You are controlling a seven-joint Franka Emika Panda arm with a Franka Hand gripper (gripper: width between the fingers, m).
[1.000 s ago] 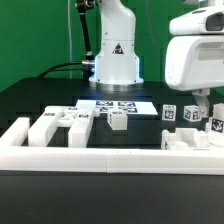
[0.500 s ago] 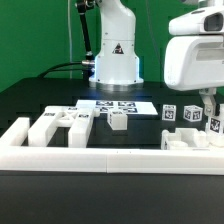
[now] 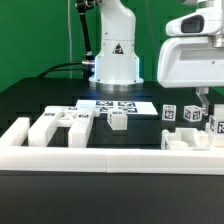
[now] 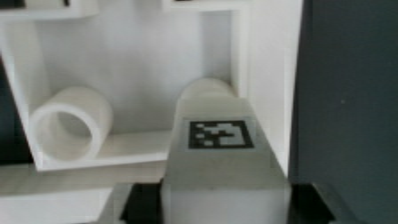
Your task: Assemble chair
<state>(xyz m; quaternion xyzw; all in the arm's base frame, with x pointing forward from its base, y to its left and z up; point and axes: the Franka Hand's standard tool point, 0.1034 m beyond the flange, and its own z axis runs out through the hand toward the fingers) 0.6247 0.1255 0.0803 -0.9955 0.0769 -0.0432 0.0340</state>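
Note:
In the wrist view, a white square bar with a black-and-white tag sits between my dark fingers, and the gripper is shut on it. Behind the bar lies a white boxy chair piece with a short round peg in it. In the exterior view the gripper hangs at the exterior view's right, low over a cluster of tagged white pieces. More white chair parts lie at the exterior view's left, and a small block sits near the middle.
The long low white border rail runs across the front. The marker board lies in front of the arm's base. The tabletop is black.
The jaws have closed onto the tagged white bar. The arm's head has turned in place.

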